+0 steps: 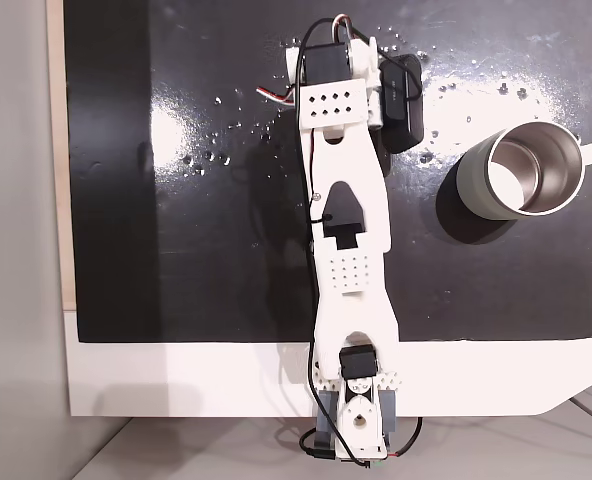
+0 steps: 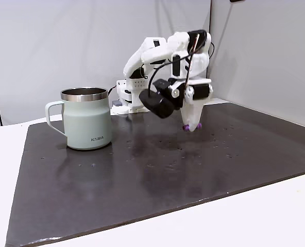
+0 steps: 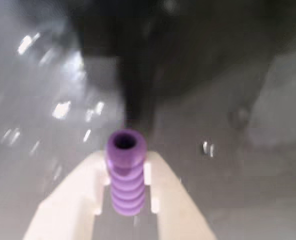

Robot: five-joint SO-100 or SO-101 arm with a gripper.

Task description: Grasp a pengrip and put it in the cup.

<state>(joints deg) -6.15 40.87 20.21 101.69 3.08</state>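
The purple ribbed pengrip point(image 3: 126, 175) sits clamped between my two white fingers point(image 3: 68, 200) in the wrist view, its hollow end facing the camera. In a fixed view the gripper point(image 2: 191, 126) hangs just above the dark mat with the pengrip point(image 2: 186, 127) showing at its tips. From above, the arm point(image 1: 346, 200) stretches out over the mat and covers the fingertips. The cup point(image 2: 84, 117), pale grey with a steel rim and a handle, stands well to the left in that side view; from above the cup point(image 1: 524, 170) is at the right, silver inside.
A black mat point(image 1: 196, 250) covers a white table point(image 1: 176, 380). Small shiny specks dot the mat near the arm's wrist and the cup. A black camera housing point(image 1: 401, 100) rides beside the wrist. Grey walls point(image 2: 255, 51) stand behind the arm.
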